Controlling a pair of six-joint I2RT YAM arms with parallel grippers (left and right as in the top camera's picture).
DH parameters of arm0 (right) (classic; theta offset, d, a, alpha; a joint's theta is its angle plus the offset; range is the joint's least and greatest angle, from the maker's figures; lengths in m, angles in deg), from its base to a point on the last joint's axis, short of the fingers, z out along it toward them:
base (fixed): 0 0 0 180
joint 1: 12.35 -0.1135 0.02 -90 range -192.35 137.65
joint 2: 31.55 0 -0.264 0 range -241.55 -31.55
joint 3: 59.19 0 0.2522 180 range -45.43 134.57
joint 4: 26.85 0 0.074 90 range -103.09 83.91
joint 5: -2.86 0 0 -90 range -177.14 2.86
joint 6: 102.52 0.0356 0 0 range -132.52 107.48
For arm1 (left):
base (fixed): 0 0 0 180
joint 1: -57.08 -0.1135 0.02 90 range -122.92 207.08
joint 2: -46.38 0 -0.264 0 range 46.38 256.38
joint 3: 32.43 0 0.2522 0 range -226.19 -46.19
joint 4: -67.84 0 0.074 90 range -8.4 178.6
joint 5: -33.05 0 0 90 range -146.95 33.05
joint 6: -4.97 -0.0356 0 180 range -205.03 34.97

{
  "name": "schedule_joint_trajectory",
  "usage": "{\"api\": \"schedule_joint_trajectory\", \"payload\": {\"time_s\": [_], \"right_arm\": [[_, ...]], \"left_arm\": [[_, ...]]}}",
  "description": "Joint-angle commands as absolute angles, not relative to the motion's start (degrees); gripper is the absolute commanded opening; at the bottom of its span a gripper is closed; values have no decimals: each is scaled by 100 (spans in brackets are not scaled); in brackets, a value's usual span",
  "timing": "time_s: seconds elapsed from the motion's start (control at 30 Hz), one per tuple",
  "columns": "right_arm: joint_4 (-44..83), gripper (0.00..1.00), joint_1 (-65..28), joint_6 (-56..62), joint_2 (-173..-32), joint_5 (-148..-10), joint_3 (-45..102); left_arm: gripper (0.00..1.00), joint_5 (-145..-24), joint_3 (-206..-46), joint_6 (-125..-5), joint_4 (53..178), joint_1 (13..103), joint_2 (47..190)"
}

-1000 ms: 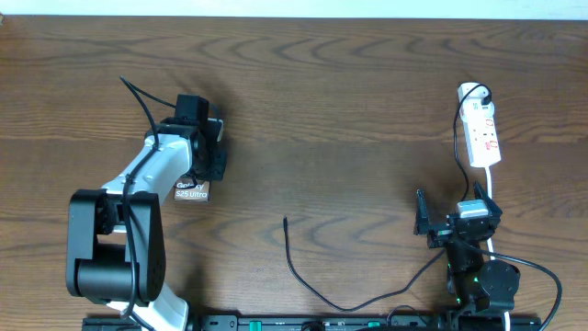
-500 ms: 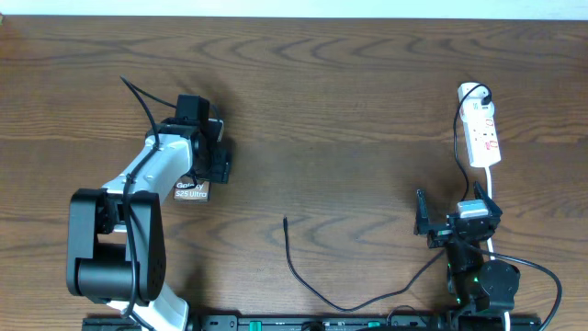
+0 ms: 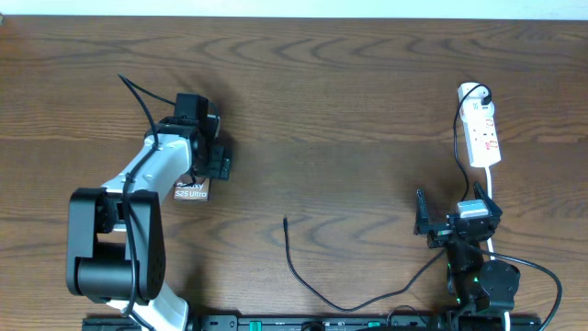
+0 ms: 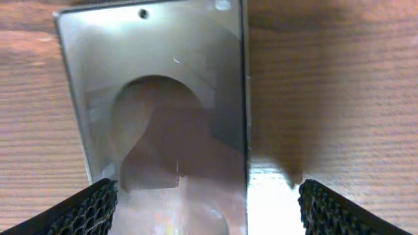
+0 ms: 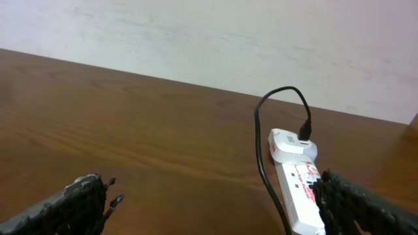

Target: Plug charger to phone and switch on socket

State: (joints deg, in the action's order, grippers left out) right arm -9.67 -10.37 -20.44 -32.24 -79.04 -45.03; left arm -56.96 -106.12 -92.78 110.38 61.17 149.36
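Phone (image 3: 192,191) lies flat at the table's left; the left gripper (image 4: 209,205), has opened its fingers over it, not yet gripping. Right gripper (image 5: 215,196) idles apart; charger (image 3: 288,248) untouched mid-table.

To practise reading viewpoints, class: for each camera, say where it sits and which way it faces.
Overhead: above the table, facing straight down; left arm, right arm show.
Left wrist: over the phone, facing down; own fingers show.
Right wrist: low, facing the wall and socket; own fingers show.
Shared: overhead also shows phone and socket.
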Motion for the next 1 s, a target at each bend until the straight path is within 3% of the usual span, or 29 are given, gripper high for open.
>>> {"api": "schedule_joint_trajectory", "payload": {"time_s": [0.0, 0.97], "right_arm": [[-943, 99, -1061, -1983, -3204, -7904, -4512], [-943, 99, -1061, -1983, -3204, -7904, -4512]], "left_arm": [[88, -5582, -10555, -9317, 11000, 5993, 15023], [89, -5779, -10553, -9402, 11151, 5687, 15281]]}}
